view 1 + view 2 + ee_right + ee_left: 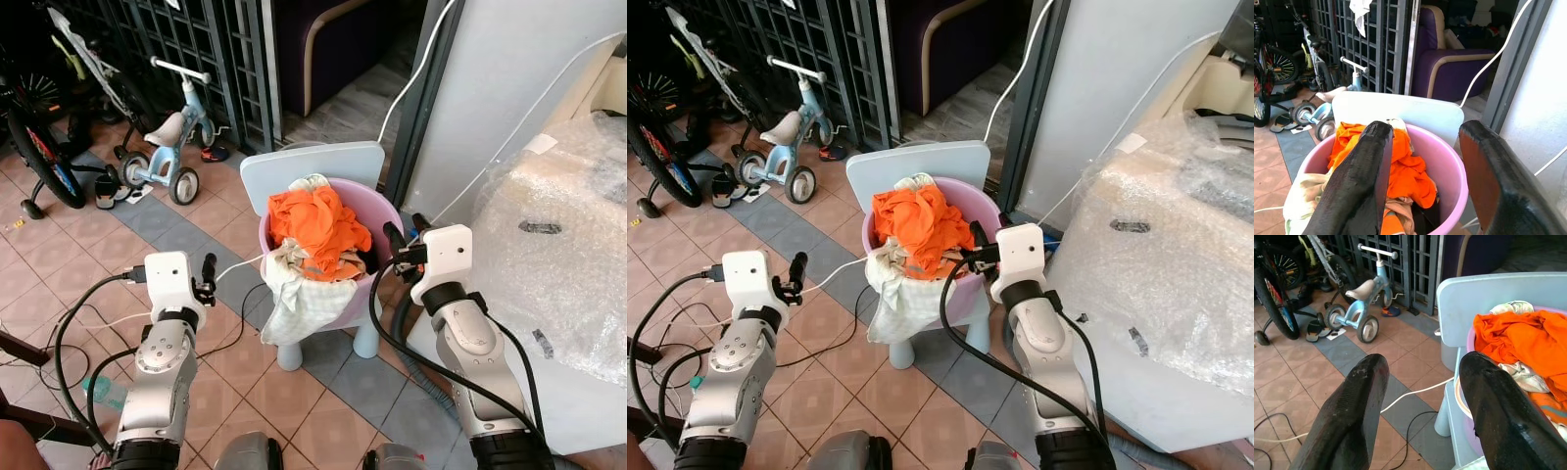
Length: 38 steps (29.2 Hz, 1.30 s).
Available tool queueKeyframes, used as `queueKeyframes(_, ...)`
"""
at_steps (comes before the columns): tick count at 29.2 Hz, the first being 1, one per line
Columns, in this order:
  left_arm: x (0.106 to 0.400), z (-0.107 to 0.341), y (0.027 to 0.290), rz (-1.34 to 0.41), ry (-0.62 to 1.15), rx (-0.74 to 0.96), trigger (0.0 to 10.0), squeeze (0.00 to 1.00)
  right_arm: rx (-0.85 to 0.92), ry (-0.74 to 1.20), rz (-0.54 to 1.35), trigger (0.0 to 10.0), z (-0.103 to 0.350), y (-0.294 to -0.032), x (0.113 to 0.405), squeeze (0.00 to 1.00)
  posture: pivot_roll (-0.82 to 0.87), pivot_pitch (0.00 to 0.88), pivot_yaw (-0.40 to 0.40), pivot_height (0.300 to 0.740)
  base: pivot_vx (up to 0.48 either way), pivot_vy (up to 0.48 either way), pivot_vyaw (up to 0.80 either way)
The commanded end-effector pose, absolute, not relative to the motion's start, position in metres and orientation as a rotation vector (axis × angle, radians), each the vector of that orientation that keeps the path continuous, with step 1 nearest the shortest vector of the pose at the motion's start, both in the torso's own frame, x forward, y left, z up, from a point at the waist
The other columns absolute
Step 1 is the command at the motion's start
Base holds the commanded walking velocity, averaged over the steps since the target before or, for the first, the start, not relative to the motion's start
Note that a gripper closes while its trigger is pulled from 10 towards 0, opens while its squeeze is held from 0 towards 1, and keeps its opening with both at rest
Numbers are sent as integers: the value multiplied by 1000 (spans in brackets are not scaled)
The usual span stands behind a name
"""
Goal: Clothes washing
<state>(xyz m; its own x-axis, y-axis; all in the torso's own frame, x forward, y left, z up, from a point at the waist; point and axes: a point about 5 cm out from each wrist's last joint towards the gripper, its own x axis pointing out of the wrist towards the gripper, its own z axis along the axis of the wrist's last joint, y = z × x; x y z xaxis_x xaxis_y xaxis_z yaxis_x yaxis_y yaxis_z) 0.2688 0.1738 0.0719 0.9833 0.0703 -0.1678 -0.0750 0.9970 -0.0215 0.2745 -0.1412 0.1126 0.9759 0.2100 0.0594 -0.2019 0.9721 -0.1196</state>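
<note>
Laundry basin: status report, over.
Left gripper open, beside pink basin. Right gripper open at its rim. Orange clothes heaped inside, untouched. White cable underneath.

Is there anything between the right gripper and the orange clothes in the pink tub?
Nothing visible. The right gripper, open, sits at the rim of the tub, and the orange clothes lie uncovered on top of the pile beside it.

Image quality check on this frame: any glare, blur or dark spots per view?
Left eye view: sharp, bubble-wrapped machine near blown out, bicycle corner dark. Right eye view: same glare on the wrap, wide-angle bending at the edges. Left wrist view: left claw fingers close and soft, tricycle crisp. Right wrist view: right claw soft, orange clothes clear, armchair in shade.
</note>
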Motion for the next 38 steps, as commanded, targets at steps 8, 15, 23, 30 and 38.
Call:
queueKeyframes(8,268,77,173,48,145,-29,10000,0,-64,-3,229,10000,100,-133,270,0,-44,87,54,740,223,0,0)
queueKeyframes(15,268,77,173,46,146,-30,10000,0,-63,7,265,10000,99,-127,270,0,-41,90,51,740,407,0,0)
queueKeyframes(23,268,76,170,37,153,-35,10000,0,-98,24,317,10000,97,-121,269,0,-43,88,44,740,410,0,209)
queueKeyframes(30,269,76,168,36,152,-41,10000,0,-108,35,318,10000,97,-122,276,0,-35,91,37,740,428,0,0)
queueKeyframes(38,270,75,168,52,163,-44,10000,0,-128,78,350,10000,90,-116,282,0,-21,86,27,740,87,0,0)
